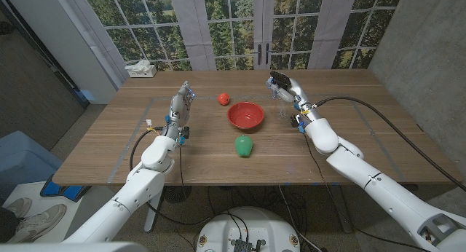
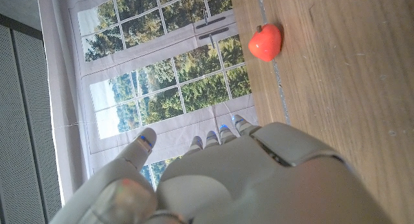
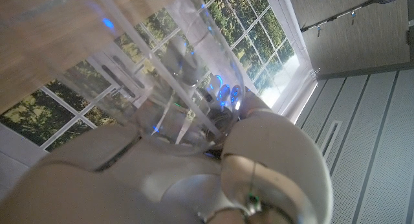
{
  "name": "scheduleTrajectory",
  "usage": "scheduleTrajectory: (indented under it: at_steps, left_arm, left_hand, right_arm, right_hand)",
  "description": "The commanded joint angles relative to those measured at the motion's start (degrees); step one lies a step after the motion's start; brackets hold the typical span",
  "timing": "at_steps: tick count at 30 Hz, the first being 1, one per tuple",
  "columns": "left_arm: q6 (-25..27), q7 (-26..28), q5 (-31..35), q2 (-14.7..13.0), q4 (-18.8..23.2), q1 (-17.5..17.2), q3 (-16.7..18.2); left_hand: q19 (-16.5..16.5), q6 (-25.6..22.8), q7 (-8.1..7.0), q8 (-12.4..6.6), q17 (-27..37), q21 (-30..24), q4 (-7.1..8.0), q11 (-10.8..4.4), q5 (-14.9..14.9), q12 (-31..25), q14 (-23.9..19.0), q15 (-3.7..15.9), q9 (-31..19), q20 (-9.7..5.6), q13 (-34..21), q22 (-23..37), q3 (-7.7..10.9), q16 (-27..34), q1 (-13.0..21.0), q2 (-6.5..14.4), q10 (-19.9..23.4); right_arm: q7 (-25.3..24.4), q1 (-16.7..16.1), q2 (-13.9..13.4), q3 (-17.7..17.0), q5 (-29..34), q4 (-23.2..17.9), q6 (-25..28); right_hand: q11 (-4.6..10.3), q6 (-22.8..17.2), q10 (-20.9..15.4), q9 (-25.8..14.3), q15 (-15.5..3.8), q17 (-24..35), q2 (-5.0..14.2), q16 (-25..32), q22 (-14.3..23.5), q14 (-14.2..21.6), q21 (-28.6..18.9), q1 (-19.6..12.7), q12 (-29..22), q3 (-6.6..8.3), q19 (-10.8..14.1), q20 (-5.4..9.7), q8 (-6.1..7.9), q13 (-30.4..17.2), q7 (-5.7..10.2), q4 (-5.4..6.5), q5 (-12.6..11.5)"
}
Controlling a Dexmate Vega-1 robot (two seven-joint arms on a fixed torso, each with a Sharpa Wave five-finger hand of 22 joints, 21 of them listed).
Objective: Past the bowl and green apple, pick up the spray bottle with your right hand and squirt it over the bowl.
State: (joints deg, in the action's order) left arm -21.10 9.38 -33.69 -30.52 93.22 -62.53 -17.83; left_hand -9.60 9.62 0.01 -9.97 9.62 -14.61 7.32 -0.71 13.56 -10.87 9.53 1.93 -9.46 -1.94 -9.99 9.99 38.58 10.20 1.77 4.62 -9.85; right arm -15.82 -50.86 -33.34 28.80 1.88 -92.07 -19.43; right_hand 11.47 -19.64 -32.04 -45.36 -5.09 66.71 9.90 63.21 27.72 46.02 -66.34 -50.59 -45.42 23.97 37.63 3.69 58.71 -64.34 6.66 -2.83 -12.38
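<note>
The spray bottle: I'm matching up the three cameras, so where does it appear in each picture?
Head view: the clear spray bottle stands right of the red bowl, with the right robot hand around it.
Right wrist view: the spray bottle is seen close up, against the right robot hand.
Left wrist view: not in this picture.
Shared landmark: the paned window.

Wooden table: red bowl, green apple, red apple, tissue box.
</note>
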Motion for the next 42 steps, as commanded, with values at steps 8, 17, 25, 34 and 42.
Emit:
scheduleTrajectory:
  at_steps: [8, 17, 25, 34, 42]
  left_arm:
    - [-0.3, -0.3, -0.3, 0.2, -0.4, -0.1, 0.0]
    - [-0.4, 0.1, -0.1, 0.3, -0.1, -0.5, 0.0]
    - [-0.8, 0.2, -0.1, 0.4, 0.0, -0.8, 0.1]
    - [-0.7, 0.2, 0.0, 0.4, 0.1, -0.9, 0.1]
    - [-1.0, 0.4, 0.3, 0.5, 0.3, -1.1, 0.0]
  left_hand:
    - [0.0, 1.3, -0.08, -0.29, 0.2, 0.2, -0.03, 0.2, 0.3, -0.2, 8.0, 1.41, -0.3, -4.41, -0.2, 0.1, -0.3, 0.0, 0.3, 4.9, -5.1]
    - [0.0, 1.3, -0.04, -0.29, 0.2, 0.4, -0.02, 0.22, 0.3, -0.2, 8.0, 1.4, -0.3, -4.41, -0.2, 0.1, -0.31, 0.0, 0.3, 4.9, -5.1]
    - [0.1, 1.3, -0.05, -0.3, 0.2, 0.4, -0.02, 0.31, 0.3, -0.2, 8.0, 1.43, -0.3, -4.43, -0.2, 0.1, -0.32, 0.0, 0.3, 4.9, -5.1]
    - [0.2, 1.3, -0.04, -0.29, 0.2, 0.6, -0.02, 0.29, 0.3, -0.2, 8.0, 1.39, -0.3, -4.42, -0.2, 0.1, -0.34, 0.0, 0.3, 4.9, -5.1]
    - [0.1, 1.3, -0.06, -0.29, 0.2, 0.7, -0.01, 0.31, 0.3, -0.2, 8.0, 1.4, -0.3, -4.41, -0.2, 0.1, -0.35, 0.0, 0.3, 4.9, -5.1]
  right_arm:
    - [8.1, 1.9, -3.6, 1.3, -0.9, -4.6, 5.5]
    - [10.6, 3.1, -4.6, 2.0, -1.4, -5.5, 7.3]
    - [13.8, 4.7, -6.1, 3.0, -1.0, -7.6, 11.6]
    - [16.4, 6.2, -7.4, 4.2, -0.3, -9.5, 15.9]
    - [19.5, 7.6, -9.0, 5.3, 0.0, -11.4, 19.0]
  right_hand:
    - [0.09, 0.0, -0.3, -0.2, -7.23, 4.5, 0.06, 24.7, -0.7, -0.5, -1.0, 0.6, -0.1, 0.5, -0.7, 6.97, 0.51, -0.2, -0.11, 0.07, -0.6]
    - [0.08, -0.1, -0.3, 0.0, -7.22, 4.5, 0.05, 24.9, -1.2, -0.7, -1.4, 0.7, 0.0, 0.6, -0.9, 6.77, 0.5, -0.2, -0.22, 0.12, -0.6]
    - [-0.12, -0.2, -0.7, 0.0, -7.22, 4.5, 0.04, 25.1, -1.9, -0.9, -1.9, 0.8, -0.2, 0.76, -1.0, 6.73, 0.64, -0.2, -0.37, 0.12, -0.7]
    - [-0.01, -0.2, -0.5, 0.0, -7.16, 4.5, -0.04, 25.1, -2.4, -1.2, -2.1, 1.1, -0.1, 0.83, -1.7, 6.4, 0.68, -0.3, -0.37, 0.22, -0.7]
    - [-0.21, -0.3, -0.6, 0.1, -7.17, 4.4, 0.01, 25.1, -3.0, -1.7, -2.5, 1.2, -0.2, 1.02, -1.9, 6.15, 0.75, -0.4, -0.5, 0.26, -0.7]
